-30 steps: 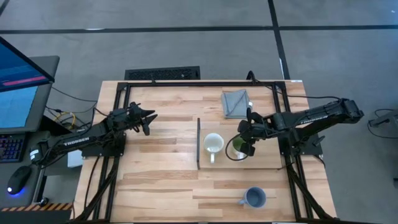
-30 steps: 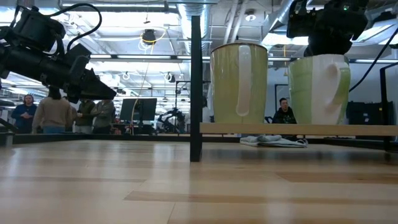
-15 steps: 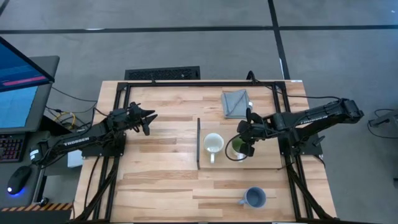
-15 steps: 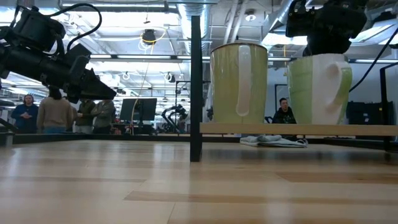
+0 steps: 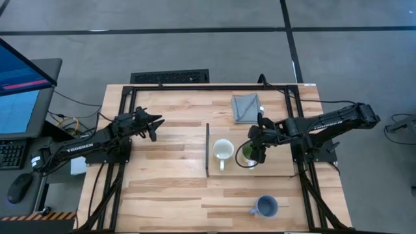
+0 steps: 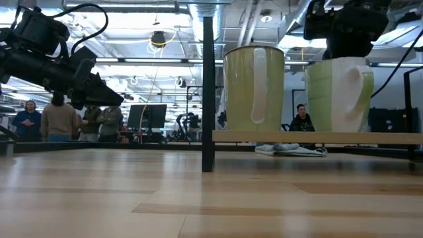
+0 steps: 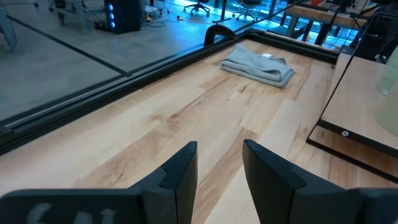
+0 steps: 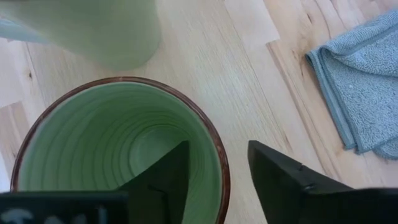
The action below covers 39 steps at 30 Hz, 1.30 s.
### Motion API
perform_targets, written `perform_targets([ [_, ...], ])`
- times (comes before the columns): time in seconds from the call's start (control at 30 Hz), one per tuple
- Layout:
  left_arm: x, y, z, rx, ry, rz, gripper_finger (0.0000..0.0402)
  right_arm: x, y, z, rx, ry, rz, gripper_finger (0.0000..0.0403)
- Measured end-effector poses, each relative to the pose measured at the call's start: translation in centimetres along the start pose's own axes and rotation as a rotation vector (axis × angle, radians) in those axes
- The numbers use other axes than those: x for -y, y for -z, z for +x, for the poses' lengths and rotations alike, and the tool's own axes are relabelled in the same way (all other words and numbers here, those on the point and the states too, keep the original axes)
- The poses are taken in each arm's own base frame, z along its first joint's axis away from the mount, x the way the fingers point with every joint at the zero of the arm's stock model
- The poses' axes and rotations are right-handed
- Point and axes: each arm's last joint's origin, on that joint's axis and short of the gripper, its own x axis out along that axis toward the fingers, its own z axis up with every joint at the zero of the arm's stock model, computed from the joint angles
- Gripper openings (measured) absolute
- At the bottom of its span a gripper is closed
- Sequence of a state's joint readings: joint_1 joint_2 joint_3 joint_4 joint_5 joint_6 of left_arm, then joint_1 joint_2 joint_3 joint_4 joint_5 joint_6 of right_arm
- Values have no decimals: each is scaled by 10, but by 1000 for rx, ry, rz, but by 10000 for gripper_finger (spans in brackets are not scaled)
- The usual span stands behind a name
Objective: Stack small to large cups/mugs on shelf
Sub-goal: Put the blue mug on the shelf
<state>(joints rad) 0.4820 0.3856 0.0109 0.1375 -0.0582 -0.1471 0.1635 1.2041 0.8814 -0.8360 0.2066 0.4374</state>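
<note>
Right gripper [image 8: 214,171] is straddling the green-lined mug's [image 8: 118,155] rim at lower centre, fingers spread, gripping nothing; lifting crookedly risks tipping it off the shelf [image 5: 279,170].

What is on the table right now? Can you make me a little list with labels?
shelf: light board, holds two mugs
cream mug: upright on shelf
green mug: upright on shelf beside cream mug
blue mug: on table, off shelf
cloth: folded, behind shelf
right gripper: open, straddling green mug's rim, one finger inside
left gripper: open, empty, above bare table
</note>
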Motion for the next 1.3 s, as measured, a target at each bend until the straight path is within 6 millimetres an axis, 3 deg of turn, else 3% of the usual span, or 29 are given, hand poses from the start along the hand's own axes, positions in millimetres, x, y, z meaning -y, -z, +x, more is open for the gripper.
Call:
perform_targets([
  [0.57,0,0,0,0,0,0,119,-1,0,0,-16,-36,9,254],
  [1.3,0,0,0,-1,0,0,119,-2,-4,-5,-2,-51,-24,260],
])
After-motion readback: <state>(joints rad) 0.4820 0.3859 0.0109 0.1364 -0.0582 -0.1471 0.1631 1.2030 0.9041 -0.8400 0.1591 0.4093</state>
